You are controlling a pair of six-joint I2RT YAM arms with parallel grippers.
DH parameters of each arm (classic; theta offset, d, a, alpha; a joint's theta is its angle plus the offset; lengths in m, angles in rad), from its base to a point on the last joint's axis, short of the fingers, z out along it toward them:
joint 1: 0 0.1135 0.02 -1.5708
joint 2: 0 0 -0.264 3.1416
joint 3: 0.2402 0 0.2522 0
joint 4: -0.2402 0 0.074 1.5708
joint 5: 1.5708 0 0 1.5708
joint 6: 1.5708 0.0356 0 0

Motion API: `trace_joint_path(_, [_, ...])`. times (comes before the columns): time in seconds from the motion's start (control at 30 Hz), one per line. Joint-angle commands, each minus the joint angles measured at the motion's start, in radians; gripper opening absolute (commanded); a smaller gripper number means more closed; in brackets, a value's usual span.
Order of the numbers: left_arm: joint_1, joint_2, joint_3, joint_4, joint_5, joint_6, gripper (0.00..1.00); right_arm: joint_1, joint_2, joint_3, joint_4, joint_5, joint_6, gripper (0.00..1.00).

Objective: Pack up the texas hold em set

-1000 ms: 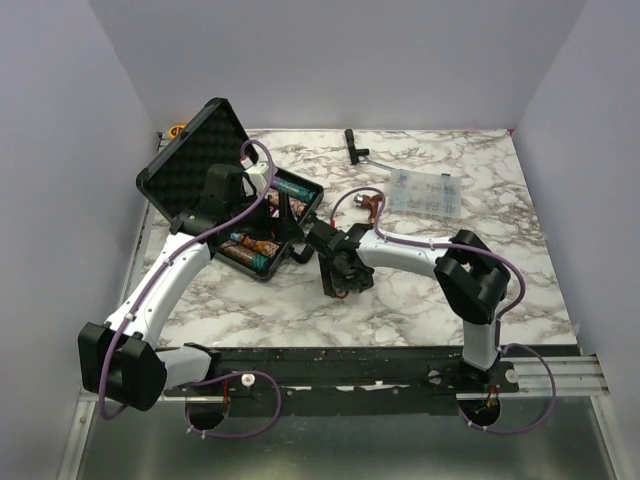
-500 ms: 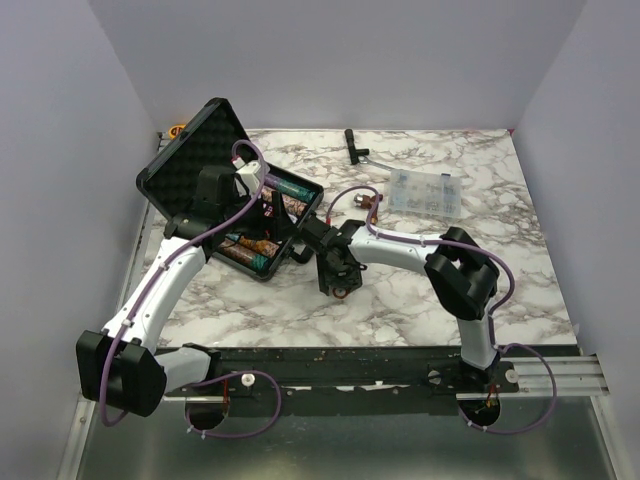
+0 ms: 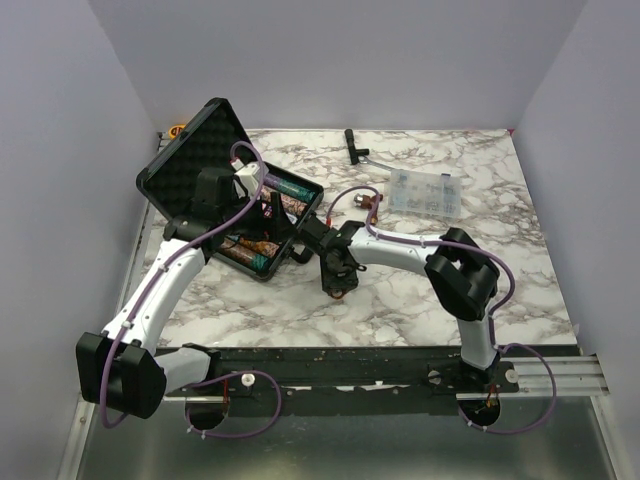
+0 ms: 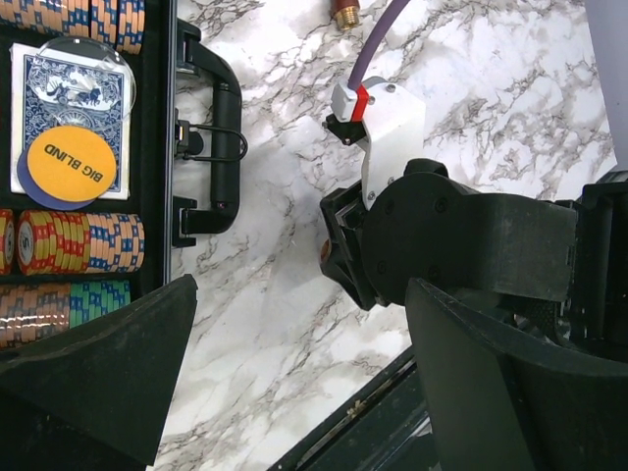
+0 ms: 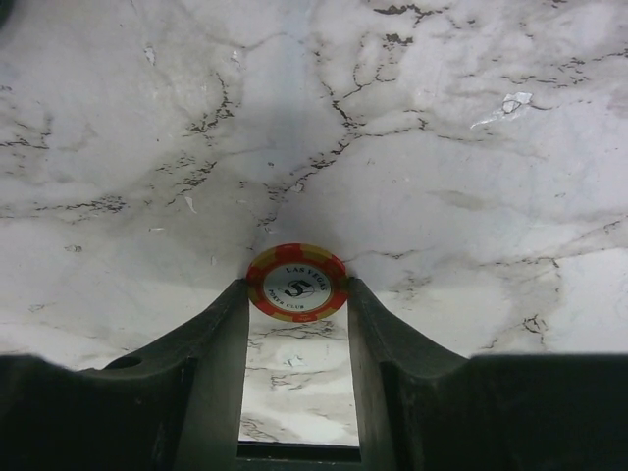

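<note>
The open black case [image 3: 195, 165] of the hold em set lies at the table's left, foam lid up. Its tray holds rows of multicoloured chips [image 4: 78, 240], a blue card deck [image 4: 69, 88] and an orange BIG BLIND disc [image 4: 71, 162]. A red-and-yellow poker chip [image 5: 296, 283] lies flat on the marble, right of the case. My right gripper [image 5: 296, 294] points down at it, and its fingertips touch the chip's two edges. My left gripper [image 4: 299, 294] hangs open over the right part of the case, holding nothing.
A clear compartment box [image 3: 425, 192] sits at the back right, and a black tool [image 3: 353, 145] lies near the back edge. A brass-tipped pipe fitting [image 3: 368, 203] rests behind the right forearm. Walls stand close on three sides. The right wrist [image 4: 442, 235] sits just under my left gripper.
The right jaws have narrowed onto the chip and that wrist has shifted slightly left. The left wrist drew back a little earlier and has held still since.
</note>
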Motion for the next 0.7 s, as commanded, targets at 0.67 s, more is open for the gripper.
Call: trace_joint_path(0.67, [0.000, 0.154, -0.162, 0.258, 0.268, -0.255, 0.86, 0.000, -0.295, -0.377, 0.369, 0.178, -0.065, 0.14])
